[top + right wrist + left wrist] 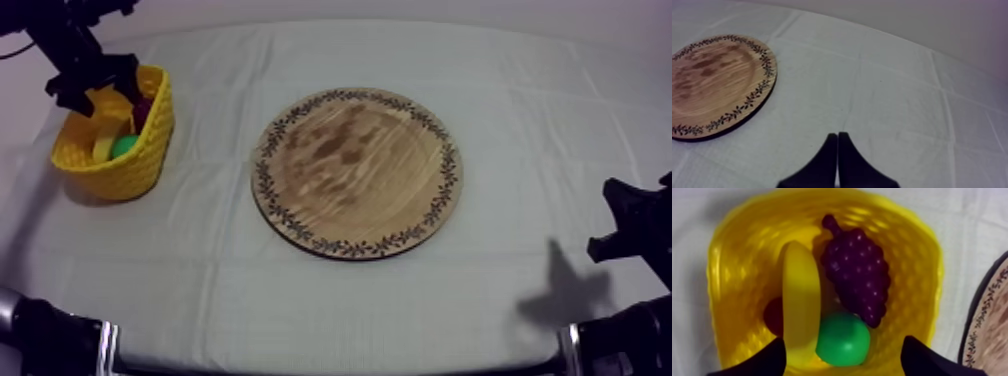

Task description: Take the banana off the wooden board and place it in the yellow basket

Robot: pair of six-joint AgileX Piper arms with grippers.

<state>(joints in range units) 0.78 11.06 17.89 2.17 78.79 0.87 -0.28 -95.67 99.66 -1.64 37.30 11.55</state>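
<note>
**Banana (801,298) inside the yellow basket (727,253), left jaws released above it**

Shows the banana as a smooth, plain yellow, gently curved shape, lying lengthwise inside the basket. Touches a bunch of grapes (859,268), dark purple, along 1 side, and a green rounded fruit (843,340) near 1 end. Partly covers a small red fruit (773,315) on the other side. Places the basket at the far left of the bench (560,130), close to the cloth's left edge and well apart from the round wooden board (355,170) in the middle. Leaves a wide strip of cloth between basket and board, and more again to the board's right. Finds the left jaws directly over the basket, 2 black fingers (757,360) spread wide, gripping nothing. Finds the right jaws clenched into a narrow wedge, grasping nothing, low at the bench's right edge over cloth, well away from the board's rim.
</note>
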